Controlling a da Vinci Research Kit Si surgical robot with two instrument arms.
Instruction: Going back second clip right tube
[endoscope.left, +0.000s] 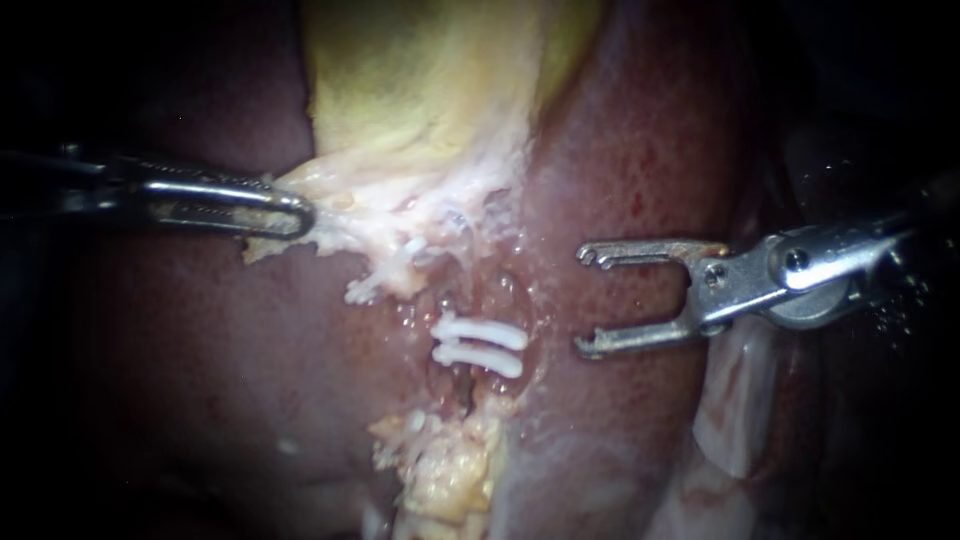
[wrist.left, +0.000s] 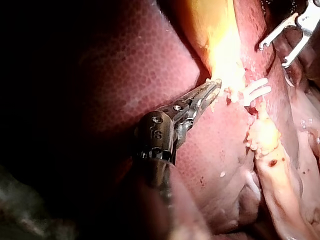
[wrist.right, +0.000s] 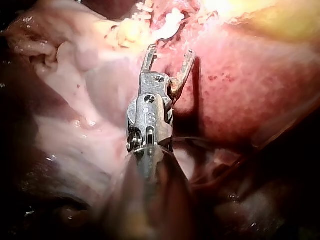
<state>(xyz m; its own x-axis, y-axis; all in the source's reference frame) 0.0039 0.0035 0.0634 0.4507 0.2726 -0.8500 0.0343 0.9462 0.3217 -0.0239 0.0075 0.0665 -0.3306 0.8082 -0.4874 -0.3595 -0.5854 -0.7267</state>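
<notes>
From the left of the endoscope view: a slender grey metal left instrument (endoscope.left: 298, 213), jaws pressed together and pinching the pale frayed tissue (endoscope.left: 400, 200) at the lower rim of the yellow-green gallbladder (endoscope.left: 440, 80). From the right: a silvery hinged right instrument (endoscope.left: 585, 300), jaws spread wide with nothing between them, tips pointing toward the middle, over the dark red liver (endoscope.left: 640, 150). Between the two instruments, nearer the right one: two small white clips (endoscope.left: 485, 332), side by side and almost touching, set across a narrow tube that hardly shows beneath them. Near the open jaws but apart from them, just beyond the tips. Below the clips, a lump of yellowish crumbly fat (endoscope.left: 450, 475).

Same layout in the left wrist view: left instrument (wrist.left: 212, 90) closed on the bright pale tissue, white clips (wrist.left: 257, 91) just ahead and to one side of its tip, right instrument (wrist.left: 273, 56) farther off with jaws apart.

In the right wrist view, right instrument (wrist.right: 171, 51) with both jaws splayed and empty over red liver; just ahead of them bright white clip on the tissue, the two clips not clearly told apart there.
</notes>
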